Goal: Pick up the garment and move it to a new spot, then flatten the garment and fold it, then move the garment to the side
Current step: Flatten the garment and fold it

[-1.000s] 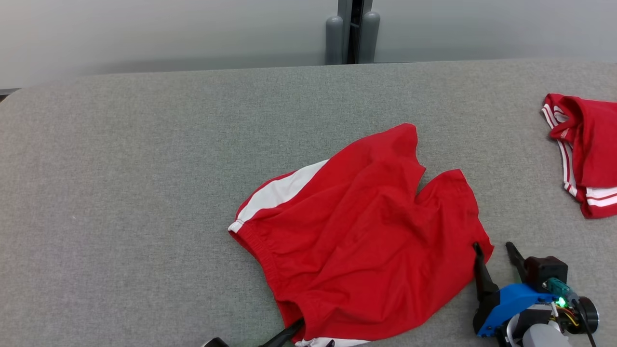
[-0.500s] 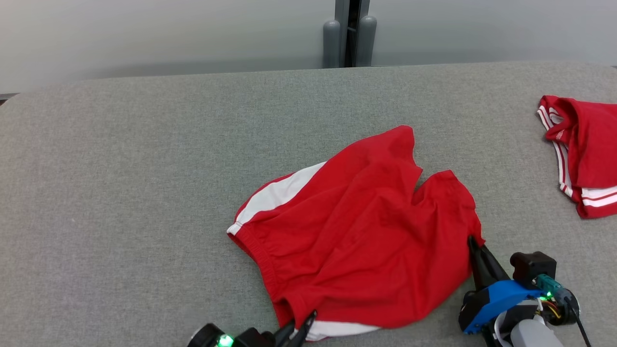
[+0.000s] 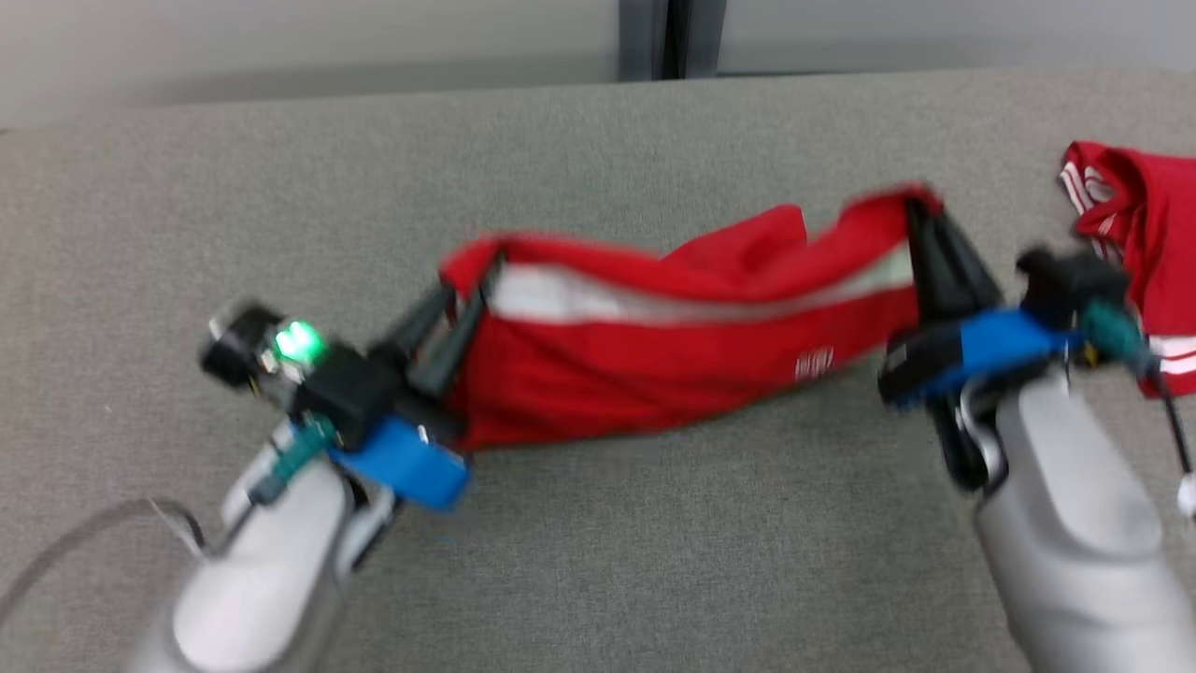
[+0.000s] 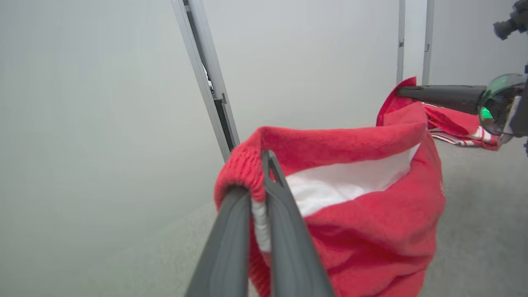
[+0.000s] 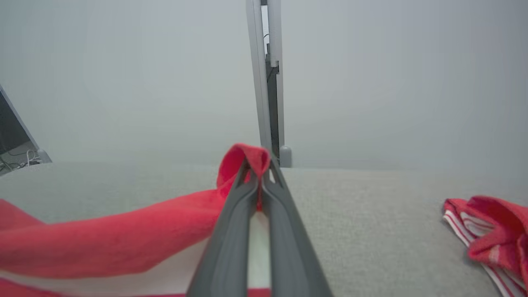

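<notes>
Left pincer (image 3: pixel 472 285) and right pincer (image 3: pixel 918 213) have shut on the red shorts (image 3: pixel 654 365) and lifted them taut

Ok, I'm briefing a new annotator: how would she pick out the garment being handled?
On the grey table, look mid-way across. The red shorts hang stretched between the left gripper and right gripper, both shut on them. Unlike the thin-striped red garment lying at the right edge, they show one broad white panel.
</notes>
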`<state>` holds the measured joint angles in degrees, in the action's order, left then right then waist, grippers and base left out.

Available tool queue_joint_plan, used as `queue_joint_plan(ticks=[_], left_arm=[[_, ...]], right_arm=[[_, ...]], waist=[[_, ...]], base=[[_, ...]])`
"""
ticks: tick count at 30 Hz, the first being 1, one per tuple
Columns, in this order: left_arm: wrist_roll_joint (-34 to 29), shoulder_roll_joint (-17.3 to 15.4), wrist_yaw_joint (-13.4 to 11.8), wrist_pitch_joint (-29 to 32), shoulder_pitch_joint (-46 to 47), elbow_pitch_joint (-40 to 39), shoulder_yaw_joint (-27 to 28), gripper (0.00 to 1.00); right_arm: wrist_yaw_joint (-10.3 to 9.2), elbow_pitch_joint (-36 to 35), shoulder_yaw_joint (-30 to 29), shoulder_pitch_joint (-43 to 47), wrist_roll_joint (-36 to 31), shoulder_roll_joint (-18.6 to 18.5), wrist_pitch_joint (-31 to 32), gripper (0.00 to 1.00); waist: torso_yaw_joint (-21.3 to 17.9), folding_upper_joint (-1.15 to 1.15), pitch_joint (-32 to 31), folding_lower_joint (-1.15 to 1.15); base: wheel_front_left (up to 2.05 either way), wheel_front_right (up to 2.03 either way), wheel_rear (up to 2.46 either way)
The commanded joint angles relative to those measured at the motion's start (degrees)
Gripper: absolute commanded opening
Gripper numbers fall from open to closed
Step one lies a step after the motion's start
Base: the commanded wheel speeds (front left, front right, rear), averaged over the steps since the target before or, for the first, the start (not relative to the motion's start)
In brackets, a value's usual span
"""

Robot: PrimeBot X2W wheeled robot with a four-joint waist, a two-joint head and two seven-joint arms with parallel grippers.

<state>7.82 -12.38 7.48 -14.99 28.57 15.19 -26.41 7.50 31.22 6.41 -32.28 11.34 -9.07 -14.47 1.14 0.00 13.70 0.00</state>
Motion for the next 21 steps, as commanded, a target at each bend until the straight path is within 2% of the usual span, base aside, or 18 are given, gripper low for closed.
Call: queue_joint_plan(ticks=[1, 7, 13, 17, 21], left_arm=[[-0.39, -0.77, -0.02, -0.26, 4.25, -0.43, 0.76, 0.0], [0.26, -3.5, -0.02, -0.26, 23.29, 1.95, 2.36, 0.0], [1.77, -4.93, -0.03, -0.25, 42.0, 6.09, 1.42, 0.0], [2.38, -5.31, -0.03, -0.26, 51.15, 8.7, 1.6, 0.0], [2.89, -4.35, -0.03, -0.25, 55.1, 8.87, 2.09, 0.0]], right_arm=[[-0.03, -0.39, 0.67, -4.6, 0.41, 0.08, 1.07, 0.0], [-0.03, 1.2, 2.0, -23.84, 0.53, -0.37, 4.16, 0.0], [-0.03, 6.24, -0.92, -42.65, 1.09, 0.91, 4.93, 0.0], [-0.03, 10.15, -2.92, -51.99, 0.31, 1.95, 3.45, 0.0], [-0.03, 13.61, -3.95, -57.1, -0.51, 2.6, 1.75, 0.0]], waist=[[-0.45, 0.0, 2.63, 0.0], [-1.34, 0.0, 9.08, 0.0], [-2.64, 0.0, 14.02, 0.0], [-3.77, 0.0, 15.57, 0.0], [-3.93, 0.0, 16.31, 0.0]], base=[[0.0, 0.0, 0.0], [0.0, 0.0, 0.0], [0.0, 0.0, 0.0], [0.0, 0.0, 0.0], [0.0, 0.0, 0.0]])
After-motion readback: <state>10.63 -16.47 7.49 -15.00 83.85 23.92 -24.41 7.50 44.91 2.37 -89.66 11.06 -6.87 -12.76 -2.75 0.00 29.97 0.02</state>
